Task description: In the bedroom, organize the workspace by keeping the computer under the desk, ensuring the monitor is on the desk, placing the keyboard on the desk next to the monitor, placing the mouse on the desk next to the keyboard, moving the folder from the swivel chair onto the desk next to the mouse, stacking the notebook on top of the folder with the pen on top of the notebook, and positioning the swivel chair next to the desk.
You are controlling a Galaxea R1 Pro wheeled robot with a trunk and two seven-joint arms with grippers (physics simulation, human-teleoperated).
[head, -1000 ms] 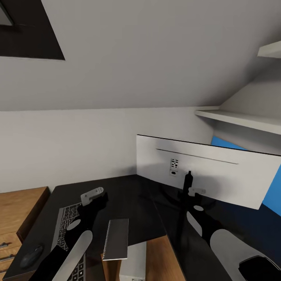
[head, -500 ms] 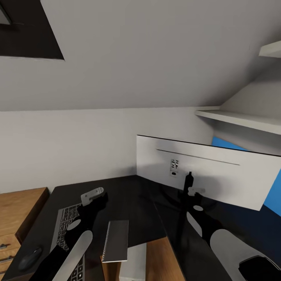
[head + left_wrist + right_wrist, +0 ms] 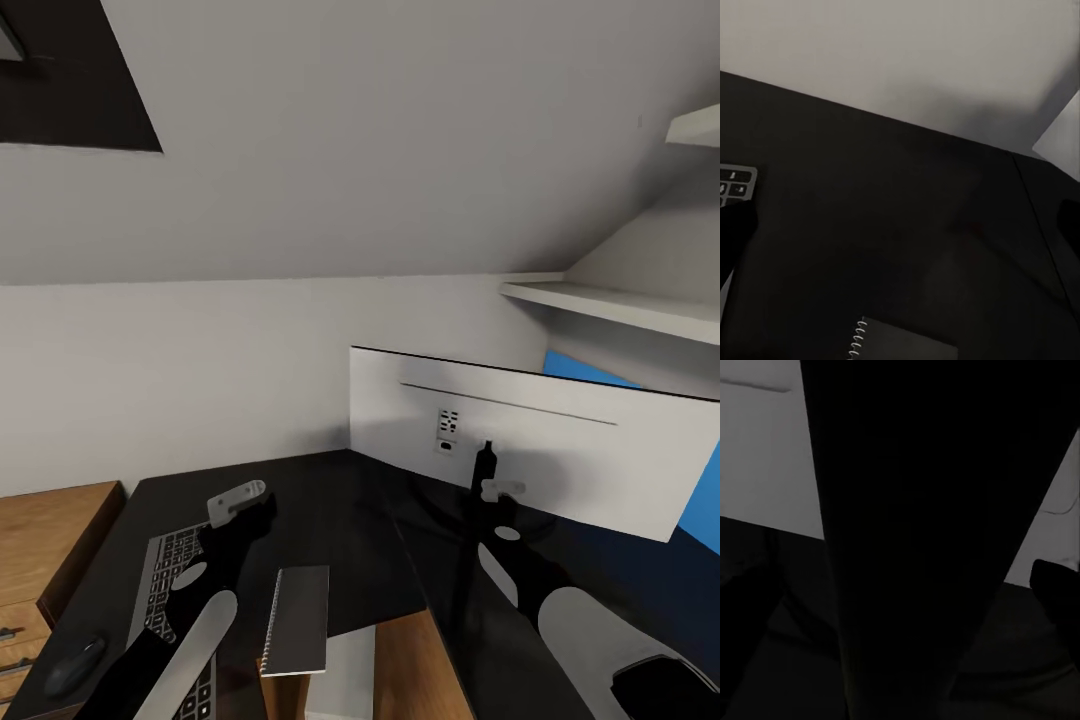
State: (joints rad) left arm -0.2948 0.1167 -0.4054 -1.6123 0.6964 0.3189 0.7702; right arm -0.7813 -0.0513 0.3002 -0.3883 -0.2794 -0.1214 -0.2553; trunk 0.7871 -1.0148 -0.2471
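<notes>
Holding near-unchanged since earlier: notebook (image 3: 297, 620) overhanging desk (image 3: 340, 520) edge; both end effectors' opening indiscernible.

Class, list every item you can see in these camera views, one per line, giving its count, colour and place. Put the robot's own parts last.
desk: one, glossy black, L-shaped, in the room's corner.
monitor: one, white back toward the camera, black stand, on the desk's right wing.
keyboard: one, black keys with grey edge, on the desk's left part.
mouse: one, black, on the desk left of the keyboard.
notebook: one, grey, spiral-bound, at the desk's front edge.
wood cabinet: one, light brown, left of the desk.
wall shelves: two, white, upper right.
left end effector: one, black fingers, above the keyboard.
right end effector: one, grey, at the monitor's stand.
</notes>
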